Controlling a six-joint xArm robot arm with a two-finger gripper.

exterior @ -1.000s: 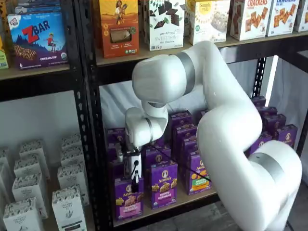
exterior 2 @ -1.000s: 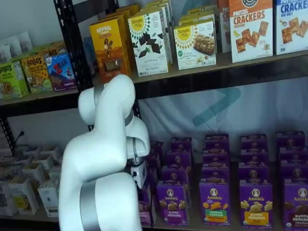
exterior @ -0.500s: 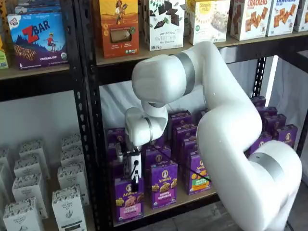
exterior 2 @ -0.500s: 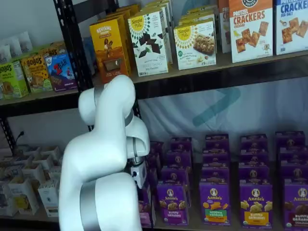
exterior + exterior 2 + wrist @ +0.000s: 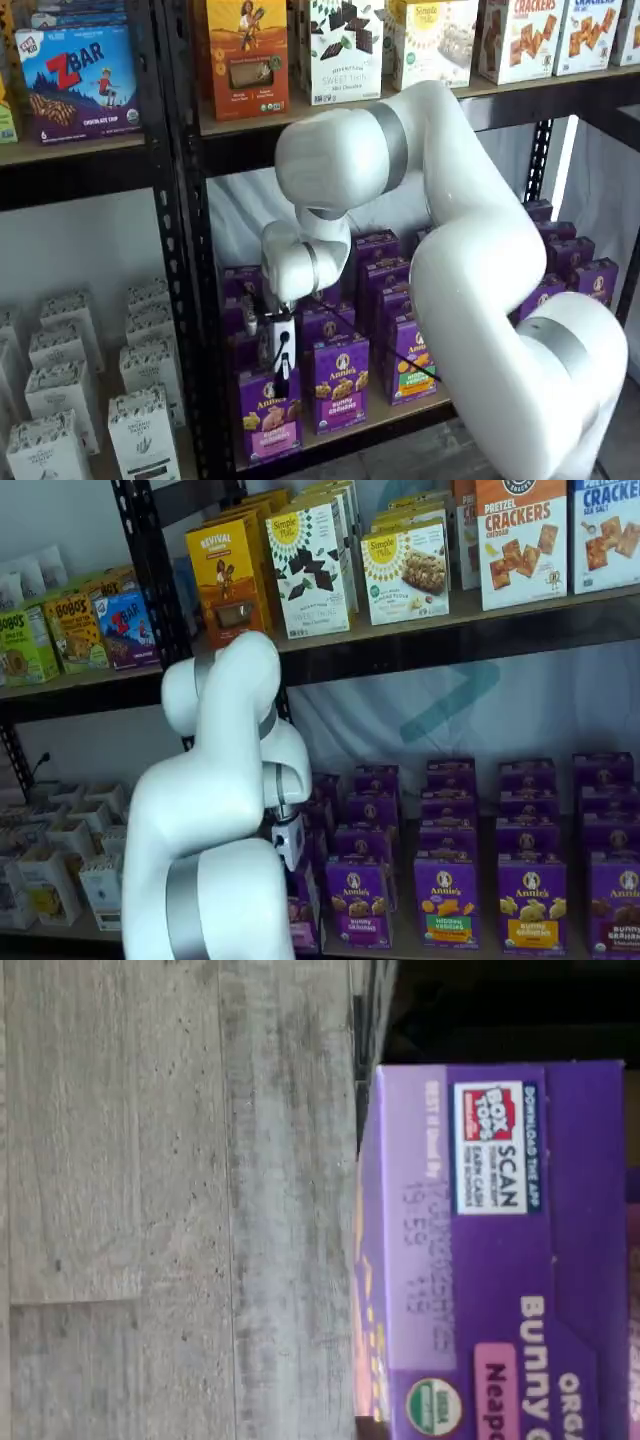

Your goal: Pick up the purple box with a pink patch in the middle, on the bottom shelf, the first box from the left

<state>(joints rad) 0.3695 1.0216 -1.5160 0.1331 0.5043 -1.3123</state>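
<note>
The purple box (image 5: pixel 267 420) with a pink band on its front stands at the left end of the bottom shelf (image 5: pixel 390 412), first in its row. My gripper (image 5: pixel 282 378) comes down on its top edge, and one black finger lies over the front face. The fingers look closed on the box. In the wrist view the box's purple top flap (image 5: pixel 490 1250) with a Box Tops label fills one side, very close. In a shelf view my arm hides most of the box, and only a pink and purple edge (image 5: pixel 304 916) shows below the white gripper body (image 5: pixel 289 840).
More purple Annie's boxes (image 5: pixel 340 385) stand in rows beside and behind it. A black perforated rack post (image 5: pixel 190 300) is close beside the box. White boxes (image 5: pixel 140 430) fill the neighbouring rack. Grey floor (image 5: pixel 150 1200) shows past the shelf's front edge.
The gripper and the purple box have shifted together slightly forward and to the right. The arm's upper joints have risen a little.
</note>
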